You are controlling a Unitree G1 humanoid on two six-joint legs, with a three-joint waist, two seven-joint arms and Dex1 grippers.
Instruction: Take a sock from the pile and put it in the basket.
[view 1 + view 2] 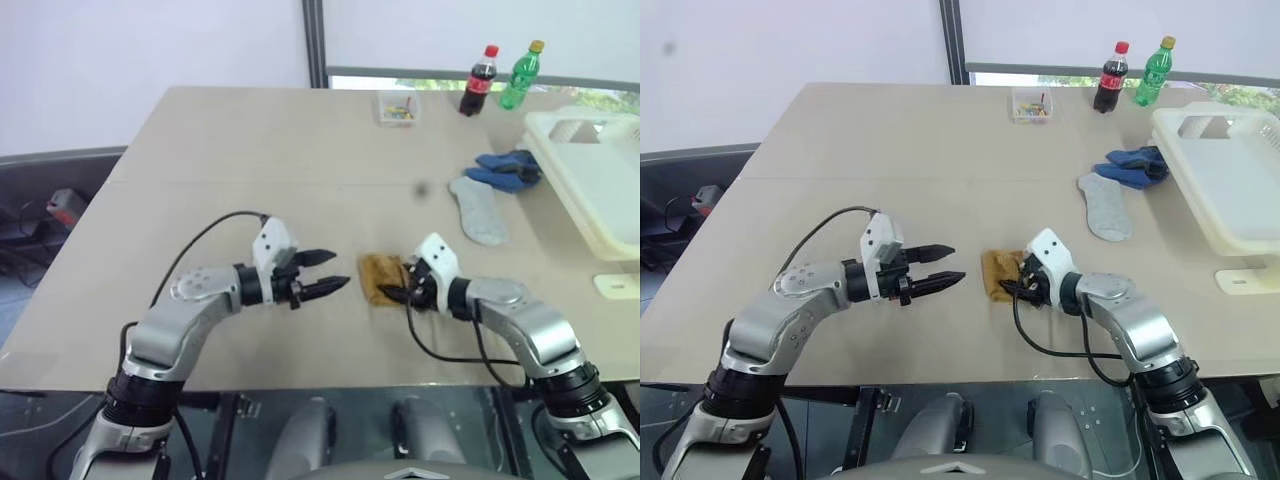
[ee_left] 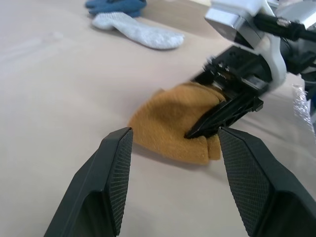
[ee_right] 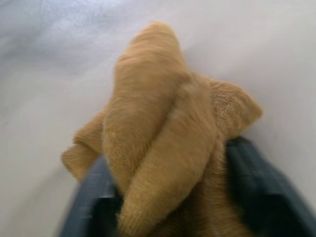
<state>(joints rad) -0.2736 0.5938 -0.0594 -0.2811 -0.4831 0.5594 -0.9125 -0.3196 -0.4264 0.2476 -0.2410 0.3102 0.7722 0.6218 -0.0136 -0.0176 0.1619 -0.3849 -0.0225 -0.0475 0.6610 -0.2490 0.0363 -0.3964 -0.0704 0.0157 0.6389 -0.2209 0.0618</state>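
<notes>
A mustard yellow sock (image 1: pixel 380 278) lies bunched on the tan table, near its front edge. My right gripper (image 1: pixel 392 292) is closing on this sock, and the right wrist view shows the fabric (image 3: pixel 163 123) squeezed up between the two dark fingers. My left gripper (image 1: pixel 340 271) hovers open just left of the sock, pointing at it, with nothing between its fingers. What remains of the pile, a grey sock (image 1: pixel 478 210) and blue socks (image 1: pixel 510 168), lies at the far right. Beside them stands the cream-white basket (image 1: pixel 565 185).
A small clear box (image 1: pixel 398 107) with coloured bits, a cola bottle (image 1: pixel 481 80) and a green bottle (image 1: pixel 520 75) stand along the table's far edge. A small white piece (image 1: pixel 615 285) lies by the right edge. Bare tabletop stretches between the sock and the basket.
</notes>
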